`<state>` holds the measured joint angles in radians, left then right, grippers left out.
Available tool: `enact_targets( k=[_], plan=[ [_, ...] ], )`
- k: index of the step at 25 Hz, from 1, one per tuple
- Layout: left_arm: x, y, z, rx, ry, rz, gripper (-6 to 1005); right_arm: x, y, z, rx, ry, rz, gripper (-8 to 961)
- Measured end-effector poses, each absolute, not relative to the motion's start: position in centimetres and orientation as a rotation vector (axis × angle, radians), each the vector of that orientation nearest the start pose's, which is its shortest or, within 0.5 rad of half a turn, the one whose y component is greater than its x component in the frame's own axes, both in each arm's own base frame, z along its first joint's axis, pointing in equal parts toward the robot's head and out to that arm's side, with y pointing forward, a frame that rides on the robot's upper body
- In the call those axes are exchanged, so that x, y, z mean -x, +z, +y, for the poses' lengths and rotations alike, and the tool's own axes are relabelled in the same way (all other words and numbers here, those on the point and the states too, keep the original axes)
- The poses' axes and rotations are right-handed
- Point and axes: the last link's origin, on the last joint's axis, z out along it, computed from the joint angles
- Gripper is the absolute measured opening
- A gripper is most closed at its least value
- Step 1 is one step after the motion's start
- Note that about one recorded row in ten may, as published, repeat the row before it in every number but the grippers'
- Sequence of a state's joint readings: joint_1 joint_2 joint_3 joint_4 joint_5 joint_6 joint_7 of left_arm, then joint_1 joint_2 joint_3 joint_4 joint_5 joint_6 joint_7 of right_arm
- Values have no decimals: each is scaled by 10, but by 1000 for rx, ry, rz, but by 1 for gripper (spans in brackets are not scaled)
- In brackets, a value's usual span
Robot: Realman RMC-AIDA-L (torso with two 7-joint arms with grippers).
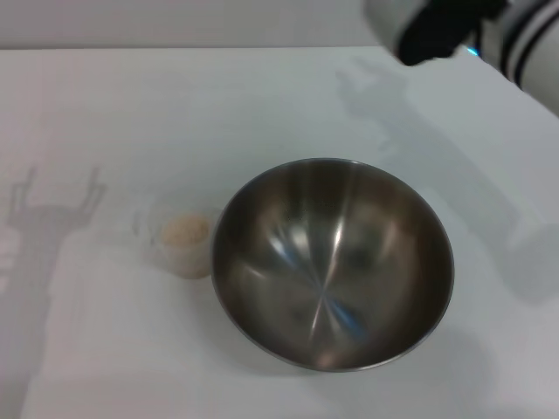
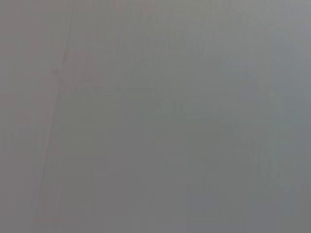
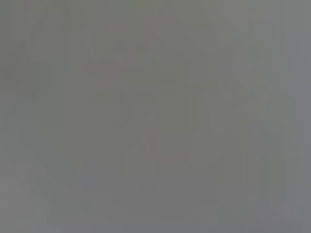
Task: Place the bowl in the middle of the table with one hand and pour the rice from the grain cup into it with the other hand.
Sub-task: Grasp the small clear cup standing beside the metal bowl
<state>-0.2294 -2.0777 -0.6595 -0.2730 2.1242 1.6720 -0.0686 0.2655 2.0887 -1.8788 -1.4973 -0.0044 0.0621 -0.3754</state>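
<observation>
The bowl (image 1: 332, 262) is a large shiny steel mixing bowl standing on the white table (image 1: 175, 113), a little right of the middle and near the front. Its inside holds nothing. The grain cup (image 1: 182, 244) is a small clear plastic cup standing upright right beside the bowl's left rim, with pale beige rice (image 1: 185, 231) in it. Part of my right arm (image 1: 463, 30) shows at the top right, high above the table; its gripper is out of view. My left arm does not show, only its shadow on the left of the table. Both wrist views are plain grey.
The table's far edge runs along the top of the head view. Arm shadows fall on the left side and on the right side of the table.
</observation>
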Motion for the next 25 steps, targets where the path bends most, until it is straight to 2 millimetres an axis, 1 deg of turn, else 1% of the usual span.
enact_targets(
  k=[1, 2, 4, 5, 6, 9, 10, 11, 12, 13, 15, 16, 18, 20, 23, 25],
  plan=[
    [310, 14, 250, 1366, -971, -282, 834, -113, 6, 375, 1877, 351, -147, 389],
    [310, 14, 250, 1366, -971, -282, 833, -113, 6, 375, 1877, 351, -147, 389],
    [311, 14, 249, 1366, -970, -284, 832, -134, 10, 374, 1822, 477, -81, 389],
    [311, 14, 249, 1366, -969, -286, 831, -156, 14, 371, 1769, 598, -18, 389],
    [311, 14, 249, 1366, -969, -286, 831, -156, 14, 371, 1769, 598, -18, 389],
    [313, 13, 245, 1368, -966, -289, 829, -191, 18, 361, 1685, 779, 79, 389],
    [313, 13, 244, 1372, -967, -290, 828, -215, 21, 353, 1618, 877, 141, 389],
    [313, 11, 240, 1384, -968, -290, 827, -240, 20, 345, 1574, 931, 193, 389],
    [313, 11, 240, 1384, -968, -290, 827, -240, 20, 345, 1574, 931, 193, 389],
    [313, 7, 234, 1405, -970, -293, 826, -251, 19, 341, 1564, 941, 213, 389],
    [313, 7, 234, 1405, -970, -293, 825, -270, 17, 336, 1552, 943, 256, 389],
    [313, 7, 234, 1405, -970, -293, 824, -270, 17, 336, 1552, 943, 256, 389],
    [315, -1, 223, 1449, -961, -308, 823, -281, 17, 335, 1544, 947, 297, 389],
    [315, -5, 217, 1470, -964, -315, 822, -289, 17, 336, 1535, 947, 338, 388],
    [315, -6, 215, 1477, -964, -317, 820, -291, 19, 337, 1522, 946, 345, 388],
    [317, -7, 214, 1482, -952, -324, 818, -295, 27, 340, 1475, 941, 355, 388]
  ],
)
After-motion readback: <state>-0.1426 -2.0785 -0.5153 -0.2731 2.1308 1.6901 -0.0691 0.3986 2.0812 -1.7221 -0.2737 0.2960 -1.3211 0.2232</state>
